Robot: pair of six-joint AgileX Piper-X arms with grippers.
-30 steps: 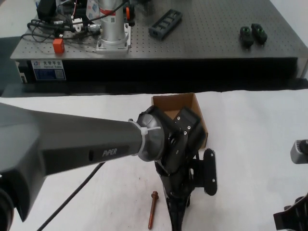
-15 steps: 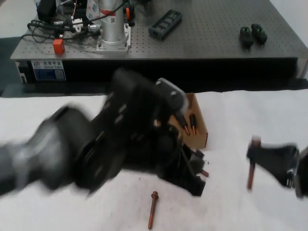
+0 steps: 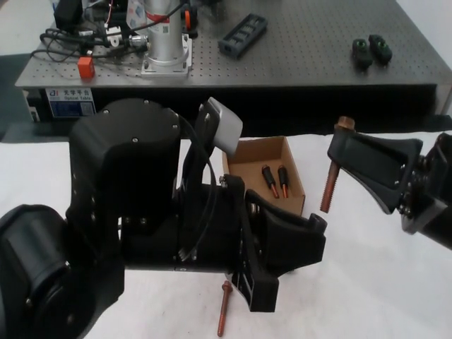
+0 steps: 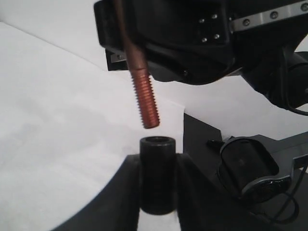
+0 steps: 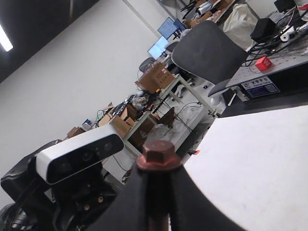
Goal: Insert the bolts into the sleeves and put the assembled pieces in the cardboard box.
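Observation:
My left gripper (image 4: pixel 157 161) is shut on a black sleeve (image 4: pixel 157 192), held upright with its open bore facing up. A copper bolt (image 4: pixel 143 86) hangs point-down just above that bore, its threaded tip a little apart from the rim. My right gripper (image 5: pixel 156 180) is shut on the bolt below its hex head (image 5: pixel 157 153). In the high view the right gripper (image 3: pixel 340 152) holds the bolt (image 3: pixel 330 185) to the right of the cardboard box (image 3: pixel 258 148), where two assembled pieces (image 3: pixel 275 181) lie. The left gripper (image 3: pixel 176 233) hides all but the top end of the sleeve there.
A loose copper bolt (image 3: pixel 224 308) lies on the white cloth near the front edge. Behind the box stands a raised perforated bench (image 3: pixel 296 49) with a metal post (image 3: pixel 166 35), cables, a black rack and small black parts.
The left arm has swung round and lifted, turning its gripper toward the right. The right arm has come in from the right and raised its bolt up and leftward, over the sleeve.

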